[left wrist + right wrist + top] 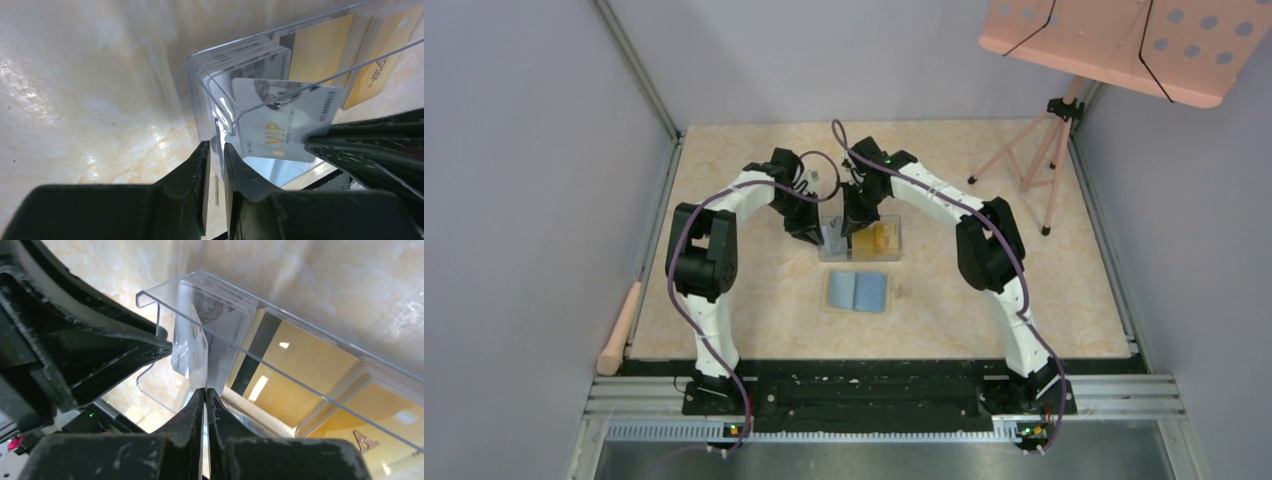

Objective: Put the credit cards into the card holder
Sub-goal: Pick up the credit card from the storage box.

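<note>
- One silver card [290,125] pinched by right gripper [205,392]
- Left gripper [216,147] slightly parted astride clear box [892,252] wall
- One card holder [857,291], box's 6 o'clock, apart

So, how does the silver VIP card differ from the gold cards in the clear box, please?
Colour: the silver VIP card is grey with gold lettering; the gold cards are yellow. Pose: the silver VIP card sits tilted in the clear box; the gold cards rest neatly stacked. Grip: the right pincer pinches the silver VIP card; nothing holds the gold cards. Both are thin rectangles.
</note>
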`<state>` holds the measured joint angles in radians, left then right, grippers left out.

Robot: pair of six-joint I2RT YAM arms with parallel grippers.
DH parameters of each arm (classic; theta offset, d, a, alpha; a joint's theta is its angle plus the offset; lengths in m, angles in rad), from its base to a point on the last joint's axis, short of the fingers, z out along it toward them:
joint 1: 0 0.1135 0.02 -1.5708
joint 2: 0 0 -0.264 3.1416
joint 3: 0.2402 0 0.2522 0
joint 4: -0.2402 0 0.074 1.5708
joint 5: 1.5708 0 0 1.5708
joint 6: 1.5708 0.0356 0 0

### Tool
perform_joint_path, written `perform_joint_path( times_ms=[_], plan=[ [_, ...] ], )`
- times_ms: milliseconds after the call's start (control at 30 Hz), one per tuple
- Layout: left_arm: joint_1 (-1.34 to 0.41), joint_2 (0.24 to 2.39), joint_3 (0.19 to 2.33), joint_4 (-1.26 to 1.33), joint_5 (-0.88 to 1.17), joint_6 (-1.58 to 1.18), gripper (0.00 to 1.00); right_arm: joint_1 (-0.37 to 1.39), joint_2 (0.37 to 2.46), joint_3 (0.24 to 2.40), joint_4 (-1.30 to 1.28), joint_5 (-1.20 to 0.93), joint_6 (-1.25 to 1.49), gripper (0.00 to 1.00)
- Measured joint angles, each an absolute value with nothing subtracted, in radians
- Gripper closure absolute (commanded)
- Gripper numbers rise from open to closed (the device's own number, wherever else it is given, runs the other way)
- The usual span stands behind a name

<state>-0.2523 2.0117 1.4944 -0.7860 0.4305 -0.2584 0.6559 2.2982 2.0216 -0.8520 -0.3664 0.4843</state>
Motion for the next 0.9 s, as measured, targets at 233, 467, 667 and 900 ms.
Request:
perform_joint_path(
  times_ms=[233,467,667,900],
  plan=[
    [-0.252,1.984,1.477,-0.754,0.442,-0.271,0.50,0.638,2.236,1.994,-0.823,-0.380,0.517,1.00],
    [-0.244,1.870,1.475,-0.706,0.486,-0.328,0.47,0.627,2.169,1.972,-0.777,-0.391,0.529,1.00],
    [-0.201,1.793,1.416,-0.613,0.590,-0.394,0.45,0.610,2.117,1.905,-0.726,-0.416,0.560,1.00],
    [-0.130,1.767,1.276,-0.456,0.771,-0.508,0.46,0.568,2.053,1.754,-0.633,-0.468,0.624,1.00]
  ],
)
